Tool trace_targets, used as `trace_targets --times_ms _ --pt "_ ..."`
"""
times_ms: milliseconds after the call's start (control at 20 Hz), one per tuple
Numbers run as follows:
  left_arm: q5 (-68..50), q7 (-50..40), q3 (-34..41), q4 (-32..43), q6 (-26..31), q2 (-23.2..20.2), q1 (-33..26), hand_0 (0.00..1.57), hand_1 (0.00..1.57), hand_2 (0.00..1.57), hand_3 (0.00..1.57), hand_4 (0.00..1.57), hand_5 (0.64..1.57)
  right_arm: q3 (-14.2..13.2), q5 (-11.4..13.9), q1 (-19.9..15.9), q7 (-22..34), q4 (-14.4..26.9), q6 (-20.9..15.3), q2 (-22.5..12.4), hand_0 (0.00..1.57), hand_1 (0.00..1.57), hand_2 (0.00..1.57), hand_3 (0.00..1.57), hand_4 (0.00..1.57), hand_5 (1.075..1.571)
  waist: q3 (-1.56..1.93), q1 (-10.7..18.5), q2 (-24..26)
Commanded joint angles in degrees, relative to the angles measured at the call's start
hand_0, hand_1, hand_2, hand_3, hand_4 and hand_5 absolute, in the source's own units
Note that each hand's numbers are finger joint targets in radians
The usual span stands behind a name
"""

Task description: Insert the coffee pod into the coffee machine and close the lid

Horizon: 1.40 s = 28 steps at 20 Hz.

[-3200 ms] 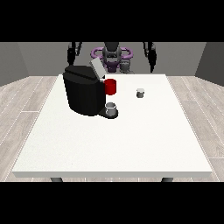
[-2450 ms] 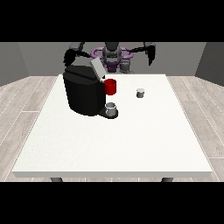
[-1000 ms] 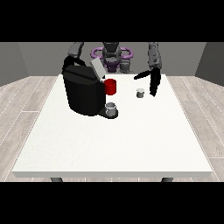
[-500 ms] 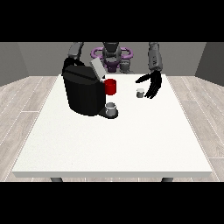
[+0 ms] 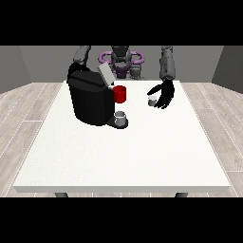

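Hand closes in on the coffee pod point(image 5: 152, 101)

The pod stands upright on the white table point(image 5: 123, 156), at about three o'clock from the coffee machine point(image 5: 91, 98), whose lid point(image 5: 105, 75) is tilted up. Since a second ago the hand at the view's right point(image 5: 163, 94) has dropped in just beside it, fingers spread wide and holding nothing: the grasp looks imminent. The other hand is partly visible behind the machine. Open tabletop lies between pod and machine; the far edge runs close behind.
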<state>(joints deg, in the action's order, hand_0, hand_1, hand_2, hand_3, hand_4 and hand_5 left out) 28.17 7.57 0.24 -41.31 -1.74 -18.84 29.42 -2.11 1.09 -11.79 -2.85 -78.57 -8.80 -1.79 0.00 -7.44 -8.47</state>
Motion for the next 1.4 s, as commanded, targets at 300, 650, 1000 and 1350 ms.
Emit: trace_targets --times_ms 300,650,1000,1350 --pt "5.65 3.68 0.73 5.86 -11.45 2.47 2.32 0.84 0.84 0.97 0.75 0.38 1.571 0.62 -0.81 0.81 -2.15 -0.20 0.06 1.57 0.00 0.00 0.00 0.00 0.51 1.571 -0.01 -1.41 -1.19" --pt "8.81 4.26 0.89 9.53 -9.66 -2.12 5.72 1.03 1.03 1.11 0.89 0.29 1.571 0.63 -2.47 -1.09 -1.23 -1.08 1.09 -0.32 0.00 0.00 0.00 0.00 0.43 1.571 -0.02 -2.52 -2.98" --pt "7.32 8.36 0.39 5.54 -1.91 -2.15 9.76 1.47 1.47 1.47 1.41 0.61 1.571 -2.02 -3.68 -1.37 -3.38 4.62 -0.22 0.48 0.00 0.00 0.00 0.00 0.44 1.571 0.01 0.33 -0.02" --pt "7.02 5.61 -0.71 1.69 3.63 0.89 13.16 1.29 1.29 1.36 1.34 0.56 1.571 -3.30 -4.09 -1.29 -4.21 8.58 0.01 -0.13 0.00 0.00 0.00 0.00 0.47 1.571 0.03 1.74 3.90"
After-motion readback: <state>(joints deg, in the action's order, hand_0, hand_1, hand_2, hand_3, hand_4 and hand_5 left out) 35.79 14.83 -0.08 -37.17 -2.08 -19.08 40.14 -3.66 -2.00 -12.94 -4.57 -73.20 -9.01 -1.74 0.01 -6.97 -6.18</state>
